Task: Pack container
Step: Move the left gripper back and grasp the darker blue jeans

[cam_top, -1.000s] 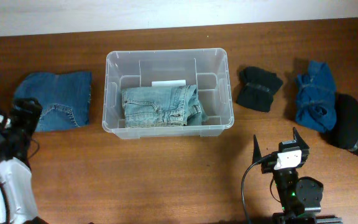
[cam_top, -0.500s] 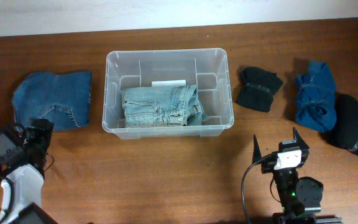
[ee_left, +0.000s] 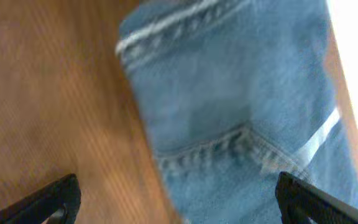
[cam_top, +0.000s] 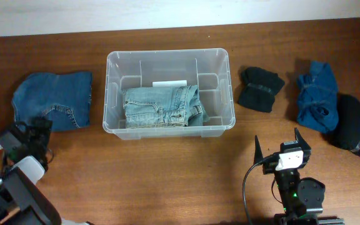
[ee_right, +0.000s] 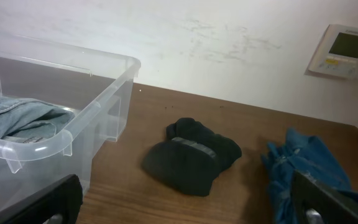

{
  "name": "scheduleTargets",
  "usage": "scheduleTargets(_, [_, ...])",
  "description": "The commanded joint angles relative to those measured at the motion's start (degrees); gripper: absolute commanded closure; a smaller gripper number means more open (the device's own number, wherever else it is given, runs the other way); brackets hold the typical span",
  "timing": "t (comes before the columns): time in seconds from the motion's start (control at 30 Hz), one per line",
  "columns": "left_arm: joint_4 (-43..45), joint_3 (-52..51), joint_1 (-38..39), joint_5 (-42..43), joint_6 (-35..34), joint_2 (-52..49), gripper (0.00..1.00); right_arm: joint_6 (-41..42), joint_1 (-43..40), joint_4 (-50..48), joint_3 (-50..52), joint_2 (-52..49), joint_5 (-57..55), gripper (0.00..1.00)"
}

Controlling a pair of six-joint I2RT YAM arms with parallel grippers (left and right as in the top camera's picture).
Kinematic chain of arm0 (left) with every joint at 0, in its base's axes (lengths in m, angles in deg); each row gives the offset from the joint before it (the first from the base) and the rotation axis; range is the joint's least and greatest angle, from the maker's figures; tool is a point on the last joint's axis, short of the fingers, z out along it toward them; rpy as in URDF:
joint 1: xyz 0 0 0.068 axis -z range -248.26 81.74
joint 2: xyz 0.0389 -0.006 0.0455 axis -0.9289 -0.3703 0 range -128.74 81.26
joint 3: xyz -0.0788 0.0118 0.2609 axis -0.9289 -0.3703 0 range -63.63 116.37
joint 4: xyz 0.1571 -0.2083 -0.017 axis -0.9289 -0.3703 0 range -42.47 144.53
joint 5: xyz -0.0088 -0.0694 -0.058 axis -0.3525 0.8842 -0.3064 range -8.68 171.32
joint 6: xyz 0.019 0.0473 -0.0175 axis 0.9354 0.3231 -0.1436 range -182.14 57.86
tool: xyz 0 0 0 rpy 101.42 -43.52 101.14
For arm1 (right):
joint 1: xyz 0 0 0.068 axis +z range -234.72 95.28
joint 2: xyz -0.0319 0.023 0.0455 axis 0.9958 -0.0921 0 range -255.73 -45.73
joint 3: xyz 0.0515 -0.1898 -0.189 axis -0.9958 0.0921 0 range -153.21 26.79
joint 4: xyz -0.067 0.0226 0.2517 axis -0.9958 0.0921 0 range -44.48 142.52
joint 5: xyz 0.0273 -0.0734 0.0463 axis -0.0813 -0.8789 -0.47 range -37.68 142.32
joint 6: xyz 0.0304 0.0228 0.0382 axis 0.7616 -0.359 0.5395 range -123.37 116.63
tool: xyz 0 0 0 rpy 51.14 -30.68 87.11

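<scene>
The clear plastic container (cam_top: 114,62) stands at the table's middle back with folded light-blue jeans (cam_top: 161,106) inside; its corner shows in the right wrist view (ee_right: 98,99). Folded dark-blue jeans (cam_top: 58,97) lie to its left and fill the left wrist view (ee_left: 229,106). My left gripper (cam_top: 37,128) is open, hovering over the near edge of those jeans (ee_left: 176,202). My right gripper (cam_top: 279,145) is open and empty at the front right, facing a black folded garment (ee_right: 194,155).
Right of the container lie the black folded garment (cam_top: 261,87), a crumpled blue garment (cam_top: 316,94) and another black garment (cam_top: 355,125). A wall panel (ee_right: 345,50) hangs behind the table.
My left arm has swung down and slightly toward the front and right, its gripper now at the near edge of the dark-blue jeans. The right arm has not moved.
</scene>
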Motion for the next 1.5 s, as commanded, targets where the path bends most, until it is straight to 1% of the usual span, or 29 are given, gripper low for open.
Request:
scheduleTargets(0.0, [6.80,-0.09,-0.04,-0.24,-0.13,-3.08,0.00,0.20,0.20,0.37,0.26,0.33,-0.50,0.02])
scheduleTargets(0.13, [14.62,-0.09,-0.02,-0.26,-0.13,-5.27,0.01,0.20,0.20,0.37,0.26,0.33,-0.50,0.02])
scheduleTargets(0.2, [18.05,-0.09,-0.02,-0.26,-0.13,-6.43,0.02,0.20,0.20,0.37,0.26,0.33,-0.50,0.02])
scheduleTargets(0.23, [19.30,-0.09,0.02,-0.22,-0.13,-6.82,0.07,0.20,0.20,0.37,0.26,0.33,-0.50,0.01])
scheduleTargets(0.3, [21.46,-0.09,0.24,-0.31,-0.13,-7.61,0.25,0.20,0.20,0.37,0.26,0.33,-0.50,0.02])
scheduleTargets(0.4, [22.18,-0.09,0.35,-0.31,-0.13,-7.78,0.49,0.20,0.20,0.37,0.26,0.33,-0.50,0.02])
scheduleTargets(0.43, [22.25,-0.09,0.35,-0.31,-0.13,-7.78,0.54,0.20,0.20,0.37,0.26,0.33,-0.50,0.02])
scheduleTargets(0.47, [22.36,-0.09,0.33,-0.33,-0.13,-7.78,0.60,0.20,0.20,0.37,0.26,0.33,-0.50,0.02])
scheduleTargets(0.53, [22.38,-0.09,0.33,-0.31,-0.13,-7.78,0.82,0.20,0.20,0.37,0.26,0.33,-0.50,0.02])
scheduleTargets(0.57, [22.43,-0.09,0.33,-0.28,-0.13,-7.78,0.83,0.20,0.20,0.37,0.26,0.33,-0.50,0.01])
scheduleTargets(0.6, [22.40,-0.09,0.33,-0.28,-0.13,-7.78,0.83,0.20,0.20,0.37,0.26,0.33,-0.50,0.02])
scheduleTargets(0.63, [22.21,-0.09,0.33,-0.22,-0.13,-7.78,0.79,0.20,0.20,0.37,0.26,0.33,-0.50,0.02])
scheduleTargets(0.7, [21.20,-0.09,0.33,0.37,-0.15,-7.78,0.46,0.20,0.20,0.37,0.26,0.33,-0.50,0.02])
scheduleTargets(0.77, [20.11,-0.09,0.33,0.35,-0.15,-7.78,0.27,0.20,0.20,0.37,0.26,0.33,-0.50,0.02])
scheduleTargets(0.87, [17.68,-0.09,0.17,0.33,-0.22,-7.78,0.16,0.20,0.20,0.37,0.26,0.33,-0.50,0.02])
scheduleTargets(0.93, [15.52,-0.09,0.17,-0.35,-2.38,-7.78,0.13,0.20,0.20,0.37,0.26,0.33,-0.50,0.02])
scheduleTargets(0.97, [15.04,-0.09,0.17,-0.59,-2.97,-7.78,0.07,0.20,0.20,0.37,0.26,0.33,-0.50,0.02])
scheduleTargets(1.1, [15.58,-0.07,0.17,-5.42,-2.91,-7.96,0.06,0.20,0.20,0.37,0.26,0.33,-0.50,0.02])
scheduleTargets(1.17, [17.16,-0.04,0.17,-6.29,-2.91,-8.85,0.05,0.20,0.20,0.37,0.26,0.33,-0.50,0.02])
scheduleTargets(1.23, [21.40,0.09,0.17,-6.27,-2.91,-11.69,0.05,0.20,0.20,0.37,0.26,0.33,-0.50,0.02])
scheduleTargets(1.4, [27.74,2.16,0.20,-6.25,-2.91,-17.35,0.06,0.20,0.20,0.37,0.26,0.33,-0.50,0.02])
scheduleTargets(1.43, [28.04,2.80,0.17,-6.25,-2.91,-18.23,0.08,0.20,0.20,0.37,0.26,0.33,-0.50,0.02])
scheduleTargets(1.47, [28.06,3.34,0.17,-6.25,-2.91,-18.82,0.16,0.20,0.20,0.37,0.26,0.33,-0.50,0.02])
